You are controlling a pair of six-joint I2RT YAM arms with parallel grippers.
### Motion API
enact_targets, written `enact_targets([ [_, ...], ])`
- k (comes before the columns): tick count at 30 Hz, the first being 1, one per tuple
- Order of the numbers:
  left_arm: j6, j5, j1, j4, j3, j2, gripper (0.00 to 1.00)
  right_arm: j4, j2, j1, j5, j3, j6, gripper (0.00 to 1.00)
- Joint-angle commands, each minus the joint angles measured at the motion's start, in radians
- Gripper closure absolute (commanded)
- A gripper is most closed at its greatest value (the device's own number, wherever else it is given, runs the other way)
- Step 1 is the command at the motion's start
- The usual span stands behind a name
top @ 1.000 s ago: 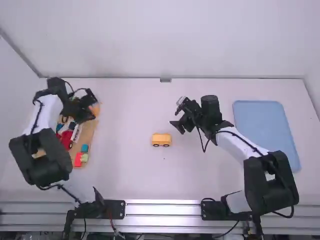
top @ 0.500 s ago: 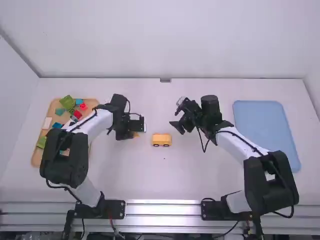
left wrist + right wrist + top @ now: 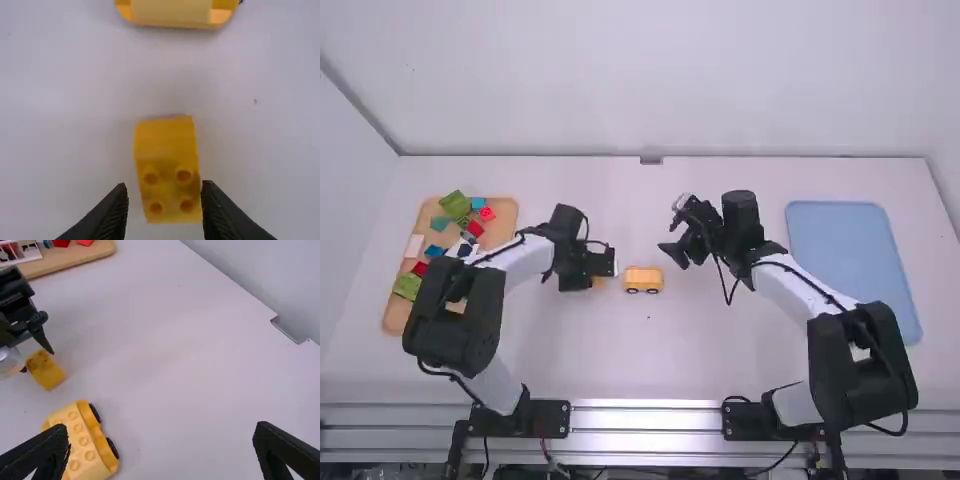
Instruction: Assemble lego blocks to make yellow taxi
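White table (image 3: pixel 670 360), L gripper (image 3: pixel 164 185) & R gripper (image 3: pixel 162 427) spread; off-ctr squeeze could skew yellow block (image 3: pixel 168 167), L wrist view's lower ctr

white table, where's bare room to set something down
Bare: the white table's far strip past both arms, and its near patch between them, below the yellow wheeled base. Crowded: the wooden tray with coloured blocks, and around the yellow block by the left fingers.
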Motion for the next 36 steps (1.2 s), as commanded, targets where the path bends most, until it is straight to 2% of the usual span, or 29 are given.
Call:
enact_targets([
  [1, -0.004, 0.018, 0.005, 0.016, -0.019, 0.034, 0.56, 0.0, 0.008, 0.003, -0.013, -0.005, 0.006, 0.02],
  [2, -0.004, 0.018, 0.005, 0.024, -0.019, 0.042, 0.52, 0.0, 0.008, 0.003, -0.013, -0.005, 0.006, 0.02],
  [4, -0.004, 0.016, 0.005, 0.035, -0.019, 0.048, 0.28, 0.0, 0.008, 0.004, -0.013, -0.005, 0.006, 0.02],
  [5, -0.005, 0.016, 0.005, 0.038, -0.019, 0.048, 0.23, 0.0, 0.008, 0.004, -0.013, -0.005, 0.006, 0.02],
  [6, -0.006, 0.021, 0.005, 0.045, -0.017, 0.047, 0.14, 0.0, 0.008, 0.003, -0.013, -0.005, 0.006, 0.02],
  [7, -0.032, 0.037, 0.005, 0.045, -0.008, 0.045, 0.0, 0.0, 0.008, 0.003, -0.013, -0.005, 0.006, 0.02],
  [12, -0.013, 0.119, 0.042, -0.001, 0.01, 0.015, 0.01, 0.0, 0.008, 0.003, -0.013, -0.005, 0.005, 0.02],
  [15, 0.058, 0.243, 0.109, 0.004, 0.0, 0.013, 0.01, 0.001, 0.008, 0.003, -0.012, -0.005, 0.002, 0.02],
  [23, 0.248, 0.704, 0.381, 0.003, -0.05, 0.049, 0.01, 0.024, 0.008, 0.004, -0.013, -0.005, 0.006, 0.02],
  [31, 0.241, 0.777, 0.39, 0.097, -0.071, 0.164, 0.01, 0.047, 0.008, 0.003, -0.066, -0.005, 0.003, 0.02],
  [36, 0.335, 0.838, 0.391, 0.115, -0.076, 0.233, 0.01, 0.048, 0.008, 0.003, -0.065, -0.005, 0.003, 0.02],
])
